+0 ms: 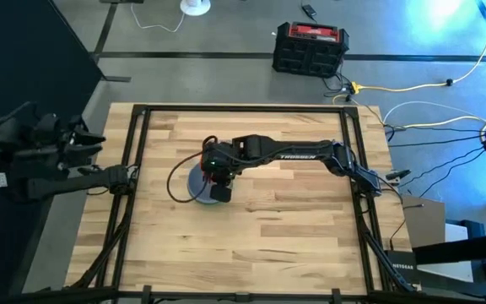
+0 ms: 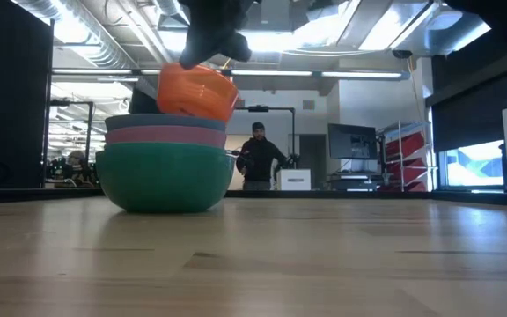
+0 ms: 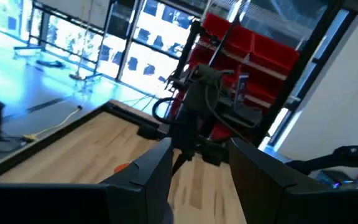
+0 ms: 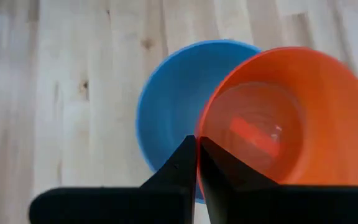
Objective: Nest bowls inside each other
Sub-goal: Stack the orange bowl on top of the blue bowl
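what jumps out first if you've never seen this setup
The orange-red bowl stands out first, tilted and pinched by its rim in the right gripper, just above a nested stack near the table's middle. That stack shows a green bowl at the bottom, pink next, and light blue on top. The left arm waits off the table's left edge.

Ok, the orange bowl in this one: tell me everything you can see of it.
The orange bowl is small, round, glossy plastic by its look, with a shiny inside. It hangs tilted in the air above the stack, green at the bottom, then pink, then blue. The right gripper holds it by the rim, jaws shut on the wall. In the right wrist view it sits off-centre over the blue bowl, not yet nested. Whether its lower edge touches the stack is unclear.
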